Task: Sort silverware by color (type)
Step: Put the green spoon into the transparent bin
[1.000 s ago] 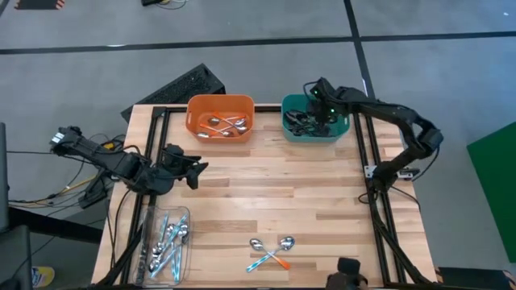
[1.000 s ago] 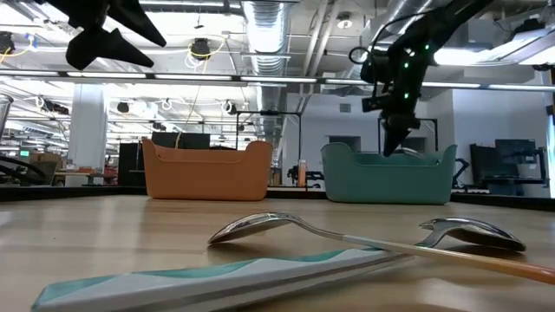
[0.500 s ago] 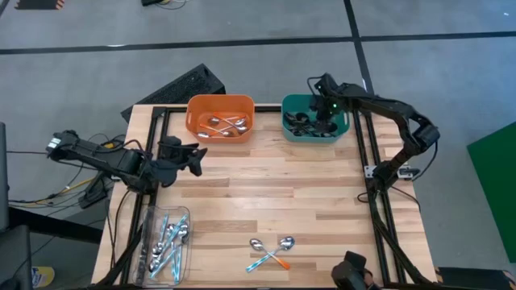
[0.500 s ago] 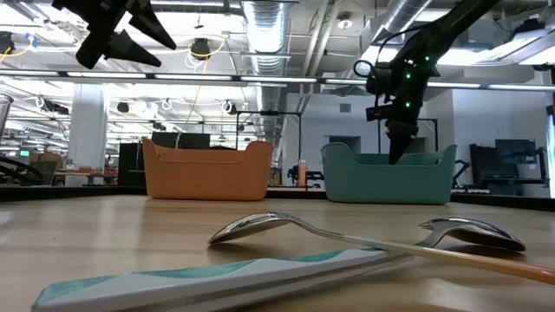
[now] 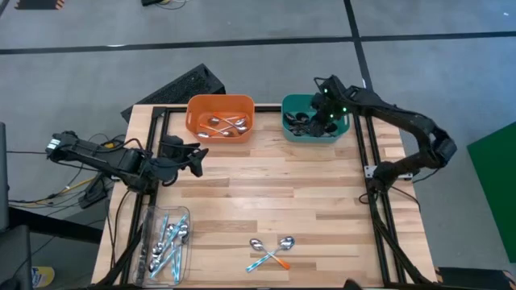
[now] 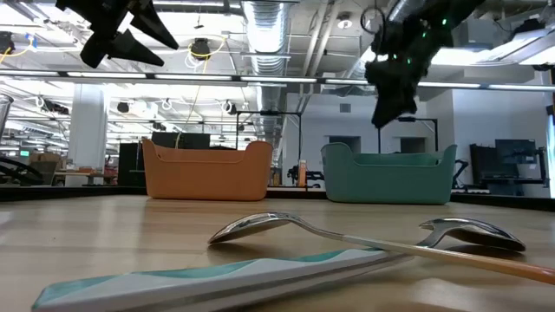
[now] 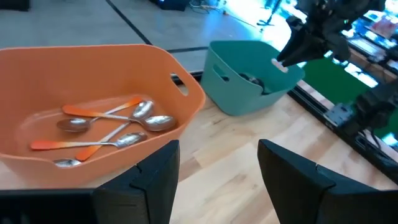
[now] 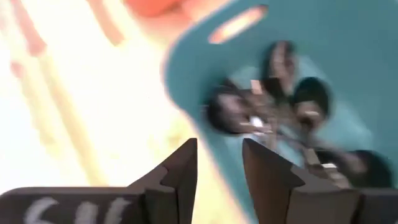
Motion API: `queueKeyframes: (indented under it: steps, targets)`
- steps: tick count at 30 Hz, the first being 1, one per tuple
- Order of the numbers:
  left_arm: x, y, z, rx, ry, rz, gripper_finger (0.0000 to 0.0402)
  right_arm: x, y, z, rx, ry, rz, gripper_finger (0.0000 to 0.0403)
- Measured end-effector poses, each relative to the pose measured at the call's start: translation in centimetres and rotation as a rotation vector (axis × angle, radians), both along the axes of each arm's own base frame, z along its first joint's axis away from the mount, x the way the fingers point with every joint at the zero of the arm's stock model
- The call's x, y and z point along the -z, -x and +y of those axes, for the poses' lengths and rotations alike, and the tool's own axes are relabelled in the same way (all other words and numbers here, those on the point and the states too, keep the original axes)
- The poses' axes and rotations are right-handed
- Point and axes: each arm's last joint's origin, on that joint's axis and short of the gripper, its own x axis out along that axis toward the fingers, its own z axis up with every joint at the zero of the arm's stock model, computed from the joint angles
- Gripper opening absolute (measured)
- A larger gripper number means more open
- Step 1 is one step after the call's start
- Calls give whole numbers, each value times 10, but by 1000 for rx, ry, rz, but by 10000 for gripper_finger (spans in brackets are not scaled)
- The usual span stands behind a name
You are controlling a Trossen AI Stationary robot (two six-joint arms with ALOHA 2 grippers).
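A pale wooden-slat desk [image 5: 266, 189] in a grey-floored workshop is shown from above, with two spoons left unsorted at its near edge. One orange-handled spoon [image 5: 280, 251] and one light-blue-handled spoon [image 5: 262, 255], both with shiny metal bowls, are crossed over each other, handles running roughly along the desk's near edge. They lie well apart from both arms. The right gripper [image 5: 326, 115] is held above the teal plastic bin [image 5: 287, 122] of dark spoons, its jaws partly open and holding nothing that can be seen. The left gripper [image 5: 192, 160], jaws released and empty, hangs beside the orange plastic bin [image 5: 220, 102] and is judged somewhat nearer. Blue-handled spoons are gathered in a clear tray [image 5: 155, 216].
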Motion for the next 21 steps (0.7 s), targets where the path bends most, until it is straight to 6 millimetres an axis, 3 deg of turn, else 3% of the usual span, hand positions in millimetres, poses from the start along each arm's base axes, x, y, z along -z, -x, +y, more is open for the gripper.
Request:
queueKeyframes:
  steps: [7,13,21]
  targets:
    - [0,-2,-3,93,39,12,204,-7,-40,69,-85,-126,-52,121]
    - [2,-5,-10,327,142,65,204,11,-79,151,-212,-54,52,104]
    - [3,-3,-21,496,123,120,204,36,-100,260,-393,-54,35,103]
